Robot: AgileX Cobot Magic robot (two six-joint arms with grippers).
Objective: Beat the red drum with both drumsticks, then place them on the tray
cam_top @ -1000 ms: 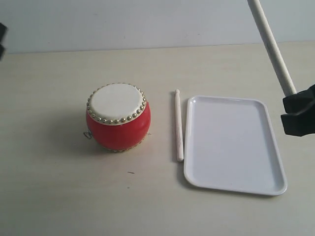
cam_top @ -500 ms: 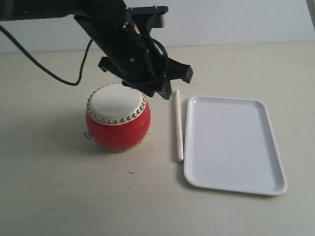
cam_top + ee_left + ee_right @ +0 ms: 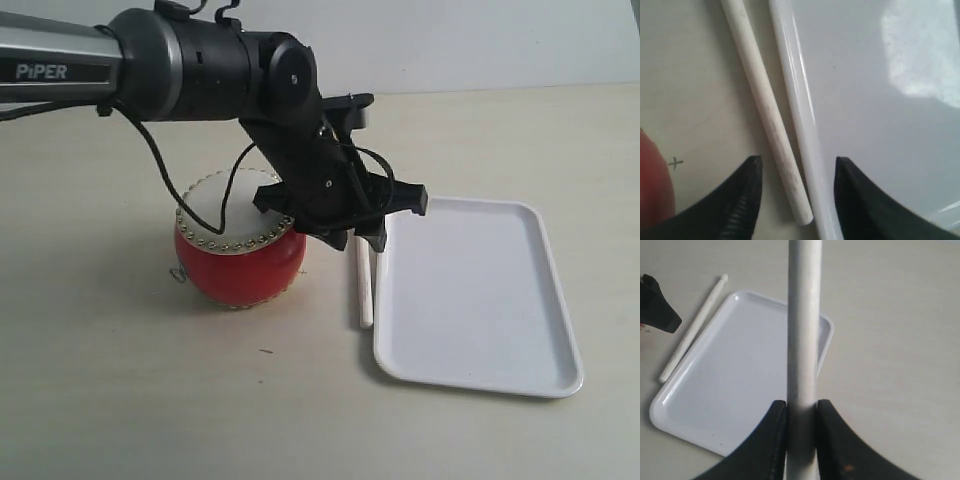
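The red drum (image 3: 240,268) stands left of the white tray (image 3: 470,300). One drumstick (image 3: 365,292) lies on the table between them, along the tray's left rim. My left gripper (image 3: 366,238) hangs low over that stick's far end, open. In the left wrist view the drumstick (image 3: 765,100) and the tray rim (image 3: 800,110) both lie between the open jaws of the left gripper (image 3: 797,165). My right gripper (image 3: 801,407) is shut on the other drumstick (image 3: 802,315), which stands up over the tray (image 3: 740,375). That gripper is outside the exterior view.
The left arm (image 3: 200,70) stretches from the left edge across the drum's cream top. The drum's red side (image 3: 652,192) shows close beside one left finger. Bare beige table (image 3: 150,400) surrounds the drum and tray.
The left arm swung in over the drum and came down at the lying drumstick with its jaws opening. The right gripper and its drumstick left the exterior view.
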